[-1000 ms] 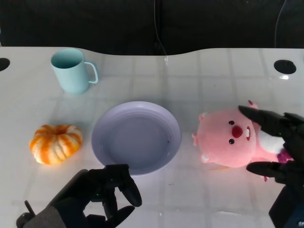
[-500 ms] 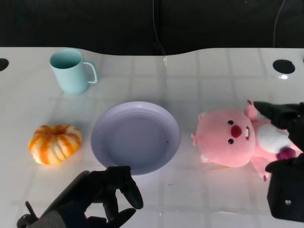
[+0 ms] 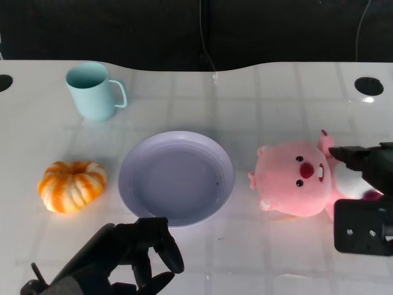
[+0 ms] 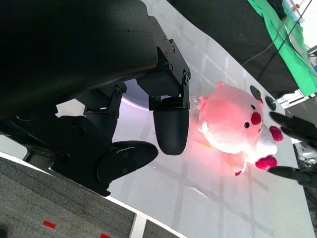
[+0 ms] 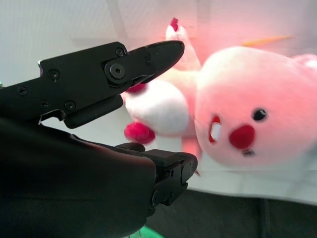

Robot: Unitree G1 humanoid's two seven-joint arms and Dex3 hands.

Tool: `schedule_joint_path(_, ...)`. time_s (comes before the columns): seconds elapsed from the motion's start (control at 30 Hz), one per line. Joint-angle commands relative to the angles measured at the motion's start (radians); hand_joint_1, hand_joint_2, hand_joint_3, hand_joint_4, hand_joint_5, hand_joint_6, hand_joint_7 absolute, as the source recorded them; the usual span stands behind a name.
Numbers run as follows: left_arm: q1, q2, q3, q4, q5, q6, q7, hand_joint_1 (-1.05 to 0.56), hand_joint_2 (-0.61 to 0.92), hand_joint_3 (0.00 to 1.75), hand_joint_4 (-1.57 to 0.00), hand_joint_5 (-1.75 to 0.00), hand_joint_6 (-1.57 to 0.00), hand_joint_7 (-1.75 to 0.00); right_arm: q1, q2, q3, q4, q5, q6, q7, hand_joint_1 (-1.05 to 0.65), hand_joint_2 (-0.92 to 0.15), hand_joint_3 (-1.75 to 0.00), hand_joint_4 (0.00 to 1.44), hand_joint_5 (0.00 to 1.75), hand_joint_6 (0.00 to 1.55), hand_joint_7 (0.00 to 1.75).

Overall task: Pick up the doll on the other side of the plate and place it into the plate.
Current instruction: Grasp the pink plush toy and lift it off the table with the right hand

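The pink plush doll (image 3: 295,179) lies on the white table just right of the lilac plate (image 3: 176,178), face up toward me. My right hand (image 3: 363,215) is at the doll's body end, one finger over its white belly and the thumb on the near side, spread and not gripping. The right wrist view shows the doll (image 5: 247,114) just beyond my right hand (image 5: 89,148), with a gap on both sides. My left hand (image 3: 123,255) hovers near the table's front edge below the plate, fingers loosely bent, holding nothing. The left wrist view shows the doll (image 4: 233,121) beyond that hand (image 4: 99,99).
A light blue mug (image 3: 92,92) stands at the back left. An orange and white pumpkin (image 3: 72,185) sits left of the plate. A dark round hole (image 3: 368,86) marks the table's far right. Black cloth lies behind the table's far edge.
My right hand has drawn back from the doll's head toward its body and turned lower at the near side. The doll, plate and left hand have stayed put.
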Motion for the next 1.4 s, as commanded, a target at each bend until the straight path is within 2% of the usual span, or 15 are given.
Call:
schedule_joint_path(0.03,0.005,0.010,0.004,-0.004,0.000,-0.006,0.005,-0.18,0.64,0.86,-0.67,-1.75,-0.66,-1.38,-0.053,0.005,0.026,0.081,-0.003,0.009,-0.002,-0.74,-0.92,-0.01,0.00,0.30,0.13,0.00)
schedule_joint_path(0.27,0.014,0.007,-0.002,-0.028,0.005,0.014,0.004,-0.20,0.64,0.87,-0.68,-1.75,-0.66,-1.38,-0.188,0.056,0.112,0.356,-0.001,-0.023,-0.055,-0.74,-0.92,-0.03,0.06,0.17,0.15,0.00)
schedule_joint_path(0.53,0.025,0.006,-0.009,-0.051,0.023,0.026,0.010,-0.20,0.63,0.87,-0.66,-1.75,-0.66,-1.38,-0.322,0.153,0.203,0.671,0.010,-0.054,-0.125,-0.78,-0.92,-0.10,0.17,0.15,0.30,0.05)
schedule_joint_path(0.67,0.032,0.003,-0.014,-0.060,0.031,0.022,0.014,-0.21,0.63,0.88,-0.65,-1.75,-0.66,-1.39,-0.369,0.206,0.239,0.831,-0.002,-0.077,-0.251,-0.59,-0.92,-0.09,0.48,0.12,0.55,0.05)
schedule_joint_path(0.77,0.035,0.000,-0.018,-0.075,0.036,0.038,0.014,-0.22,0.62,0.89,-0.66,-1.75,-0.66,-1.40,-0.370,0.233,0.222,0.915,0.023,-0.134,-0.448,-0.35,-0.92,-0.04,0.88,0.10,0.97,0.08)
schedule_joint_path(0.8,0.036,-0.001,-0.019,-0.081,0.038,0.044,0.014,-0.22,0.62,0.89,-0.66,-1.75,-0.66,-1.40,-0.369,0.235,0.218,0.932,0.029,-0.156,-0.510,-0.31,-0.92,-0.03,0.99,0.13,1.05,0.09)
schedule_joint_path(0.83,0.038,-0.001,-0.019,-0.085,0.039,0.044,0.015,-0.23,0.62,0.89,-0.67,-1.75,-0.66,-1.41,-0.369,0.234,0.219,0.942,0.029,-0.168,-0.551,-0.30,-0.92,-0.02,1.07,0.19,1.10,0.08)
schedule_joint_path(0.87,0.039,-0.001,-0.020,-0.086,0.040,0.042,0.015,-0.22,0.62,0.89,-0.66,-1.75,-0.66,-1.41,-0.372,0.232,0.224,0.951,0.028,-0.176,-0.578,-0.29,-0.92,-0.08,1.07,0.32,1.13,0.05)
schedule_joint_path(0.93,0.041,-0.002,-0.021,-0.089,0.040,0.038,0.014,-0.22,0.62,0.90,-0.66,-1.75,-0.66,-1.41,-0.376,0.225,0.230,0.963,0.029,-0.195,-0.612,-0.30,-0.92,-0.21,0.90,0.83,1.17,0.03)
schedule_joint_path(1.0,0.044,-0.002,-0.024,-0.091,0.041,0.035,0.014,-0.22,0.62,0.90,-0.66,-1.75,-0.66,-1.41,-0.378,0.215,0.235,0.972,0.028,-0.215,-0.643,-0.29,-0.92,-0.27,0.83,1.08,1.21,0.04)
schedule_joint_path(1.1,0.045,-0.004,-0.027,-0.088,0.045,0.031,0.017,-0.22,0.61,0.91,-0.65,-1.75,-0.65,-1.42,-0.374,0.204,0.225,0.960,0.036,-0.221,-0.697,-0.27,-0.92,-0.23,0.81,1.30,1.27,0.10)
schedule_joint_path(1.13,0.045,-0.006,-0.028,-0.086,0.045,0.028,0.018,-0.22,0.60,0.91,-0.66,-1.75,-0.65,-1.41,-0.371,0.201,0.220,0.948,0.036,-0.210,-0.714,-0.27,-0.92,-0.18,0.79,1.50,1.23,0.22)
schedule_joint_path(1.2,0.043,-0.008,-0.028,-0.083,0.043,0.027,0.018,-0.22,0.60,0.92,-0.66,-1.75,-0.65,-1.41,-0.362,0.200,0.203,0.920,0.037,-0.189,-0.788,-0.25,-0.90,-0.11,0.80,1.68,1.02,0.68)
schedule_joint_path(1.33,0.037,-0.010,-0.026,-0.077,0.037,0.034,0.013,-0.20,0.59,0.93,-0.66,-1.75,-0.66,-1.40,-0.346,0.197,0.158,0.879,0.068,-0.190,-0.868,-0.20,-0.90,-0.07,0.82,1.74,0.93,0.98)
schedule_joint_path(1.4,0.034,-0.011,-0.025,-0.073,0.037,0.037,0.012,-0.19,0.59,0.93,-0.66,-1.75,-0.65,-1.40,-0.345,0.191,0.148,0.870,0.078,-0.204,-0.886,-0.18,-0.90,-0.07,0.83,1.75,0.82,1.28)
